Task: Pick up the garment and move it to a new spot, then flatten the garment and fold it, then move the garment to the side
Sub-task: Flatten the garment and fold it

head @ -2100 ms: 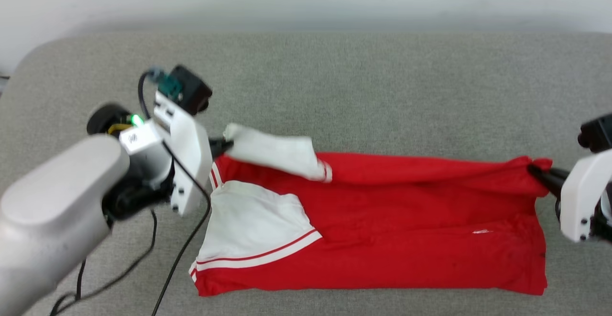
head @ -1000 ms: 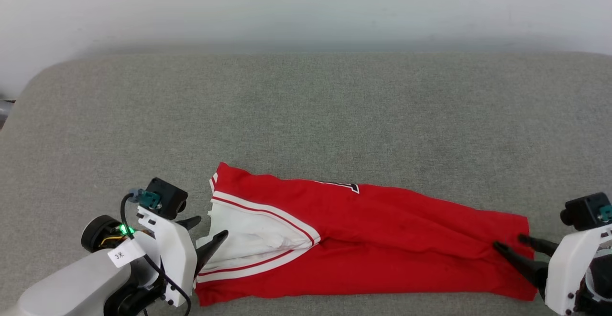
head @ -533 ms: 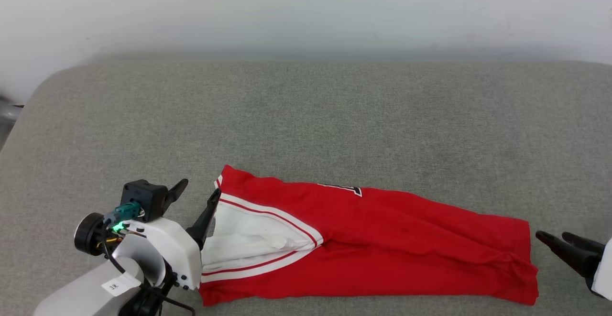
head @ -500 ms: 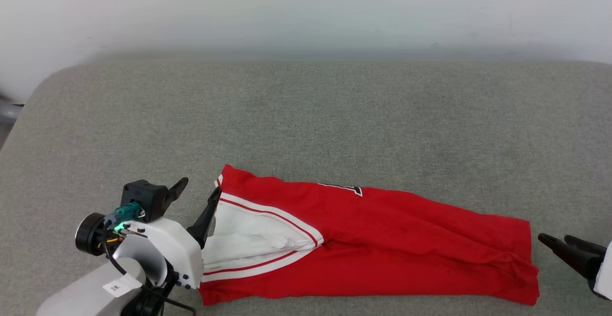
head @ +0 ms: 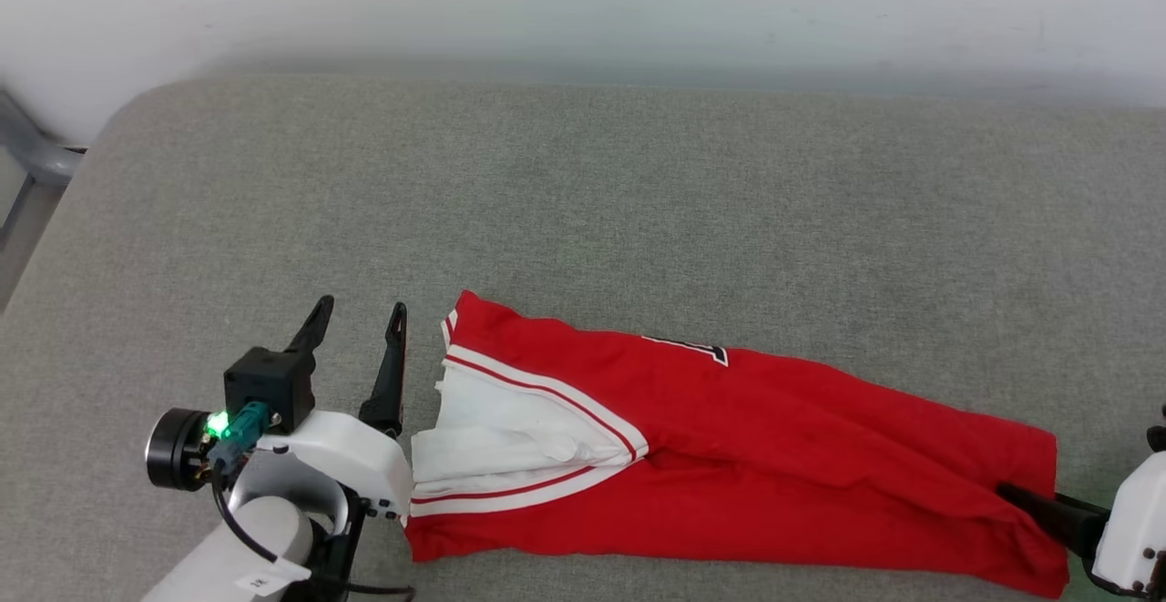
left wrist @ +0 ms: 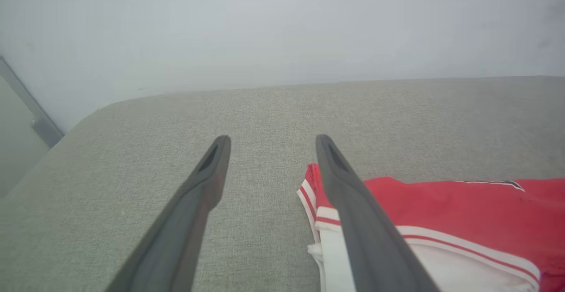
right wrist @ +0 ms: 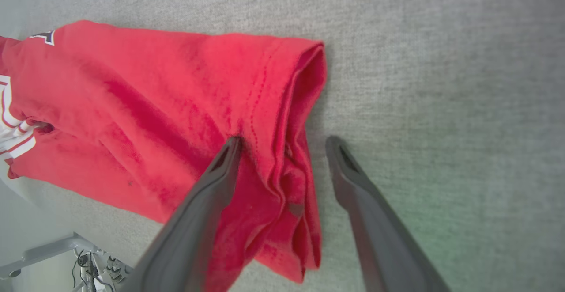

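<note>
The jersey (head: 729,456) lies folded lengthwise along the near edge of the grey cushion (head: 583,201). I have both claws spread and empty: left gripper (head: 361,306) beside the sleeve end, right gripper (right wrist: 283,139) straddling the hem. I judge that the cross-fold and the move aside remain.

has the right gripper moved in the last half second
Yes. Against the garment, the right gripper has come leftward: its fingers were clear of the hem, now one lies over it, the other over the cushion.
</note>
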{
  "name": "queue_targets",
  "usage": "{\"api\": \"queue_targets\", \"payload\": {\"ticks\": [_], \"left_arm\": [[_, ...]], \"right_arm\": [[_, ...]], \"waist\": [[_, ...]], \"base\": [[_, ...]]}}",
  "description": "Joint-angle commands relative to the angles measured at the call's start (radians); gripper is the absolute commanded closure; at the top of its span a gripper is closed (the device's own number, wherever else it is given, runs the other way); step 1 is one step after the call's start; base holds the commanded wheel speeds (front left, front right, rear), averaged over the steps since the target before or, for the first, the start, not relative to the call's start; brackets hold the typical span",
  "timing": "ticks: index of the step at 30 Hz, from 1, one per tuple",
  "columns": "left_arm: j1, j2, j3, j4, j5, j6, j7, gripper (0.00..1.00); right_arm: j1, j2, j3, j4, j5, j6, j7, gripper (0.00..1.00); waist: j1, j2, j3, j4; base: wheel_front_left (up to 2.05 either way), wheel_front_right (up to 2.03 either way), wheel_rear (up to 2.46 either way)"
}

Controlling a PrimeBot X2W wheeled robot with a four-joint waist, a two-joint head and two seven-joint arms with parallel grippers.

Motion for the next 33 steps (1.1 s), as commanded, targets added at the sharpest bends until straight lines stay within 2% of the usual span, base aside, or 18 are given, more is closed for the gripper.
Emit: {"api": "queue_targets", "payload": {"ticks": [1, 11, 12, 13, 14, 22, 33], "left_arm": [[0.036, -0.022, 0.035, -0.008, 0.039, -0.004, -0.004, 0.00], [0.208, -0.190, 0.299, -0.057, 0.306, -0.080, -0.005, 0.00], [0.222, -0.206, 0.316, -0.055, 0.326, -0.089, -0.004, 0.00], [0.233, -0.220, 0.336, -0.053, 0.345, -0.099, -0.005, 0.00], [0.241, -0.234, 0.356, -0.052, 0.362, -0.108, -0.005, 0.00], [0.299, -0.314, 0.456, -0.040, 0.462, -0.180, -0.005, 0.00], [0.354, -0.385, 0.538, -0.034, 0.563, -0.271, -0.005, 0.00]], "right_arm": [[-0.004, 0.030, 0.023, 0.011, -0.005, 0.000, 0.005, 0.00], [-0.026, 0.079, 0.111, 0.012, -0.016, 0.001, 0.022, 0.00], [-0.029, 0.076, 0.113, 0.015, -0.017, 0.001, 0.016, 0.11], [-0.033, 0.073, 0.114, 0.019, -0.017, 0.001, 0.009, 0.53], [-0.036, 0.068, 0.114, 0.023, -0.019, 0.001, 0.001, 1.00], [-0.037, 0.014, 0.115, 0.038, -0.003, -0.001, -0.017, 1.00], [-0.030, -0.120, 0.060, 0.082, 0.021, -0.001, -0.032, 1.00]], "waist": [[0.0000, 0.0000, 0.004, 0.007], [0.0000, 0.0000, 0.003, 0.027], [0.0000, 0.0000, 0.002, 0.029], [0.0000, 0.0000, 0.001, 0.029], [0.0000, 0.0000, -0.001, 0.030], [0.0000, 0.0000, -0.031, 0.029], [0.0000, 0.0000, -0.085, 0.016]], "base": [[0.00, 0.00, 0.00], [0.00, 0.00, 0.00], [0.00, 0.00, 0.00], [0.00, 0.00, 0.00], [0.00, 0.00, 0.00], [0.00, 0.00, 0.00], [0.00, 0.00, 0.00]]}}
